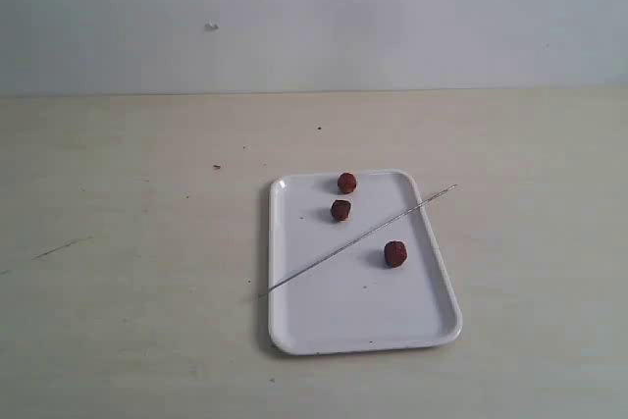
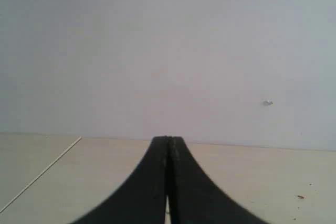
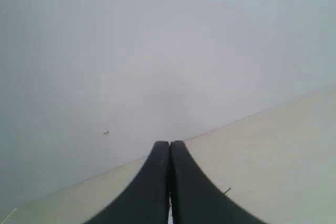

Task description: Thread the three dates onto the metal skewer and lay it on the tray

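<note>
The white tray (image 1: 424, 326) lies on the beige table, right of centre in the exterior view. Three dark red-brown dates rest on it: one (image 1: 347, 183) near the far rim, one (image 1: 340, 210) just in front of it, one (image 1: 394, 253) further right. The thin metal skewer (image 1: 358, 238) lies slanted across the tray, both ends past the rims. Neither arm shows in the exterior view. My left gripper (image 2: 168, 141) is shut, its black fingers pressed together with nothing between them. My right gripper (image 3: 169, 144) is likewise shut and empty; a skewer tip (image 3: 227, 190) peeks beside it.
A pale wall (image 1: 314, 17) rises behind the table's far edge. Small dark specks (image 1: 217, 167) dot the tabletop left of the tray. A table edge or seam (image 2: 42, 171) shows in the left wrist view.
</note>
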{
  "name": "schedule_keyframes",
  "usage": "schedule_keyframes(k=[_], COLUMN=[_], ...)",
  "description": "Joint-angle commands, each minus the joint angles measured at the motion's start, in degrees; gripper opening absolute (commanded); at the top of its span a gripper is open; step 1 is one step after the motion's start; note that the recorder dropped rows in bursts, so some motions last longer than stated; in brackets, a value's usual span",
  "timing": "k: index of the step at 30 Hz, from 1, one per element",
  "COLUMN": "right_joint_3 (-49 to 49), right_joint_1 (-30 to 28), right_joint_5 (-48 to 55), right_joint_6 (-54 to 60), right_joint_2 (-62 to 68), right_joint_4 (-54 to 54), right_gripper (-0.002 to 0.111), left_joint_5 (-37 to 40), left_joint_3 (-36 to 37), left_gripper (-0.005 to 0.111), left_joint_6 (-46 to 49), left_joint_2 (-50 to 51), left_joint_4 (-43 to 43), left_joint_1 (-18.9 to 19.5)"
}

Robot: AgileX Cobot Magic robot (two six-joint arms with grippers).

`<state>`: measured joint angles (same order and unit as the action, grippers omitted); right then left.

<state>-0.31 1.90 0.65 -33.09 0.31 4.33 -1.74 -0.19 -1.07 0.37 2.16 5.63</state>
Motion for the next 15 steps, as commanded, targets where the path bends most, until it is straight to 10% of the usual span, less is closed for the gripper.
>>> schedule_keyframes(k=[1,12,15], right_joint_3=[0.3,0.3,0.3], right_joint_1=[0.0,0.0,0.0], right_joint_5=[0.2,0.2,0.2], right_joint_6=[-0.1,-0.1,-0.1], right_joint_2=[-0.3,-0.3,-0.3], right_joint_4=[0.5,0.5,0.5], right_gripper=[0.000,0.000,0.000], left_joint_5=[-0.2,-1.7,-5.2], left_joint_3=[0.2,0.2,0.2], left_gripper=[0.000,0.000,0.000], left_joint_6=[-0.5,1.8,-12.2], left_joint_2=[-0.4,-0.4,-0.4], left_joint_4=[0.0,0.4,-1.8], left_joint_1=[0.1,0.1,0.1])
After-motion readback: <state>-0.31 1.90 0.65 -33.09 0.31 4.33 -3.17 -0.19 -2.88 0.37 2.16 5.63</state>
